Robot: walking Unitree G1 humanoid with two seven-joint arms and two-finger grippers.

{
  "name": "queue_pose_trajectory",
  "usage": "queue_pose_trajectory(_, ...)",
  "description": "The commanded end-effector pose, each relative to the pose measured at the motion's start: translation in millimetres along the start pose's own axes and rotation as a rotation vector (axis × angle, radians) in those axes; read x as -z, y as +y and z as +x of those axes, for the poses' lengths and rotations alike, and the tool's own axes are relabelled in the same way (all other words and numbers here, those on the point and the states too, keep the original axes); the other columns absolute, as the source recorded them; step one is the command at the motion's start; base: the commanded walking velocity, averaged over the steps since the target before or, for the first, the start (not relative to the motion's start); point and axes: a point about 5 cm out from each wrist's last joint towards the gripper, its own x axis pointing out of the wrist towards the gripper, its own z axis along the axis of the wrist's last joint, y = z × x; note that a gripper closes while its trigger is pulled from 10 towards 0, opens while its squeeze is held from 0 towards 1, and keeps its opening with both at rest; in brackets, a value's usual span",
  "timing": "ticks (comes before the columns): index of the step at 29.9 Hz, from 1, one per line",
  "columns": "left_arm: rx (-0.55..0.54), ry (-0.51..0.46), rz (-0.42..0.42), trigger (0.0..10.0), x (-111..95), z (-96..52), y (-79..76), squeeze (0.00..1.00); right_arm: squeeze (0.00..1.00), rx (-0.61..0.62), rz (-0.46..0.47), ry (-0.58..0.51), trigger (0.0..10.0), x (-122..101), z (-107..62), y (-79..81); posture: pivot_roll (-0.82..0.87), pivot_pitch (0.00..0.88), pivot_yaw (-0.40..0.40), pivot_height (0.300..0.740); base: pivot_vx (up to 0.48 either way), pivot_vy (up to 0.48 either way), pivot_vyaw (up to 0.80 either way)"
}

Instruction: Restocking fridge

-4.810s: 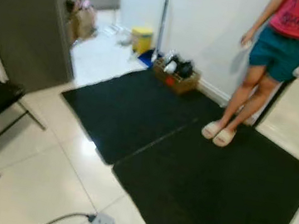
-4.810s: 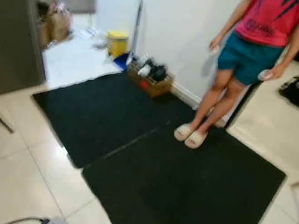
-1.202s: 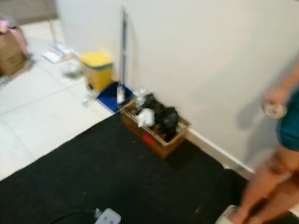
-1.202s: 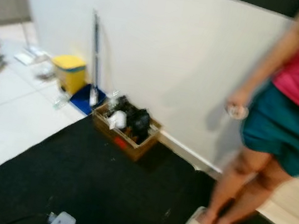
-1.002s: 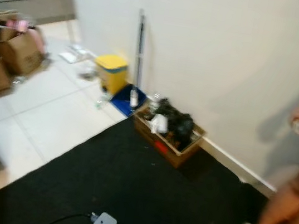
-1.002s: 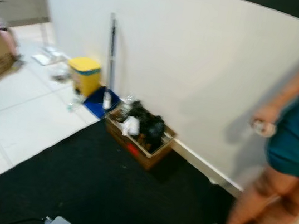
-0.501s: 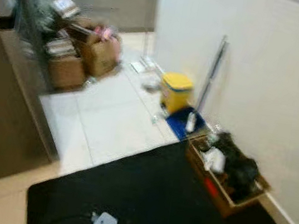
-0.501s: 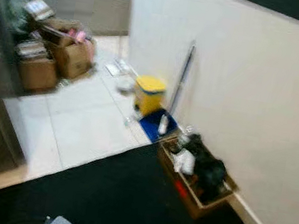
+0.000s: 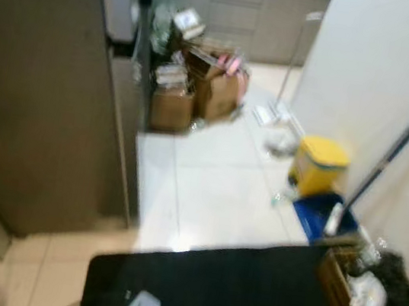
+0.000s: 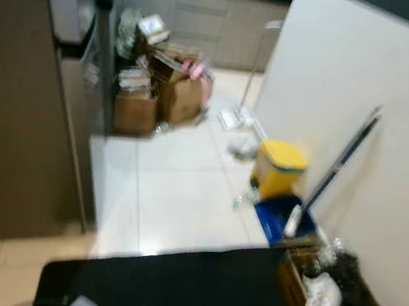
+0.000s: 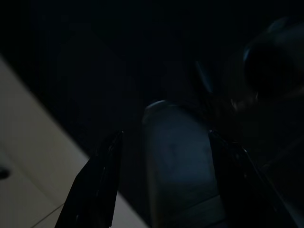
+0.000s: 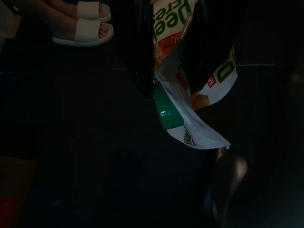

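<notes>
1 white snack packet with a green edge and partial green lettering reading "eel" and a red "M" hangs pinched in the right gripper above a black mat, near a person's 2 slippered feet. The left gripper is parted. Ahead stand a grey fridge, cardboard boxes, a yellow bin and white tiles.

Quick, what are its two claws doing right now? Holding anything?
Left gripper: fingers spread open, nothing between them.
Right gripper: closed on a white-and-green snack packet, which hangs from its fingers above the dark mat.
</notes>
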Motion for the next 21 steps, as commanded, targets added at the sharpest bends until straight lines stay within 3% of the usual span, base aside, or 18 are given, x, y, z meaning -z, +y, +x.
queue_pose_trajectory(1,0.014,0.016,-0.006,10.0,3.1,0.9,-4.7,0.00,0.00,0.024,0.009,0.018,10.0,4.5,-1.4,-7.0,0.00,0.000,-0.058,0.740,0.334,0.000,0.00)
queue_pose_trajectory(21,0.015,0.020,-0.011,10.0,5.6,0.8,-6.0,0.00,0.00,0.016,0.010,0.018,10.0,5.1,-1.6,-6.9,-0.01,0.000,-0.061,0.740,0.333,0.000,0.00)
